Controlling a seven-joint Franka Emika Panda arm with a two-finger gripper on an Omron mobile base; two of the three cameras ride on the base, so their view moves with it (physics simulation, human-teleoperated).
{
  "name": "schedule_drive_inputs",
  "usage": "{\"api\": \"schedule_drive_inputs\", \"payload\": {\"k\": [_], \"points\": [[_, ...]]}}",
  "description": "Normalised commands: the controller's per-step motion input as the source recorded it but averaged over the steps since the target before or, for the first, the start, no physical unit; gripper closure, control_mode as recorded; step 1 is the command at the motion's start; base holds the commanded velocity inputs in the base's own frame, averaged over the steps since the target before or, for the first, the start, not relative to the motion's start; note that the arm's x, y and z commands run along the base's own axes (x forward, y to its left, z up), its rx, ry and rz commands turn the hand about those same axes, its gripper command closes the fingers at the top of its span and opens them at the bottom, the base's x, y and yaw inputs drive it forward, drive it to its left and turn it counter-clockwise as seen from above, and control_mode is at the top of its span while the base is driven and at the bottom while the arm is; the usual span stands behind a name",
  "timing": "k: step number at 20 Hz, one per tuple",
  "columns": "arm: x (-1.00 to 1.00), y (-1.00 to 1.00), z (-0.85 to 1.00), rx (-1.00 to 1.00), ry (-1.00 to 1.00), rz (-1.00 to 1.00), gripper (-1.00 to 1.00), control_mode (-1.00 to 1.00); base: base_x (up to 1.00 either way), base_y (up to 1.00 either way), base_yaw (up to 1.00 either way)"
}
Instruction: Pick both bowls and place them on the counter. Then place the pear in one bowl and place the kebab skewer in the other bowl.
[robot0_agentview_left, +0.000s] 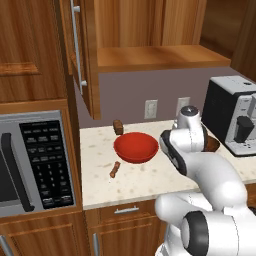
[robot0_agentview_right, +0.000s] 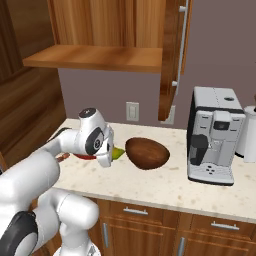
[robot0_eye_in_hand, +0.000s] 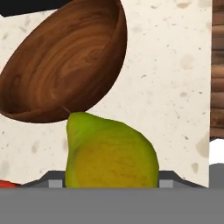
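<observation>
The pear (robot0_eye_in_hand: 109, 151) looked yellow-green and lumpy with a short brown stem, sitting low in the hand view, clamped in the gripper (robot0_agentview_right: 114, 155) just below the glossy wood-grained brown bowl (robot0_eye_in_hand: 65, 61). On the speckled counter (robot0_agentview_left: 145, 182), the red bowl (robot0_agentview_left: 135, 147) was mid-frame, the kebab skewer (robot0_agentview_left: 115, 170) below-left. No readable writing anywhere.

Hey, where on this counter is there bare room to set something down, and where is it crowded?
Free: the counter's front strip, ahead of the red bowl and kebab skewer, and the patch in front of the brown bowl beside the coffee machine. Crowded: the middle, where the end effector holds the pear between both bowls.
</observation>
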Motion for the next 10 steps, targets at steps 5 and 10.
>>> {"api": "schedule_drive_inputs", "payload": {"k": [5, 10], "points": [[-0.30, 0.11, 0.07, 0.04, -0.04, 0.00, 1.00, -1.00, 0.00, 0.00, 0.00], [-0.38, 0.00, 0.18, 0.03, -0.15, -0.02, 1.00, -1.00, 0.00, 0.00, 0.00]]}}
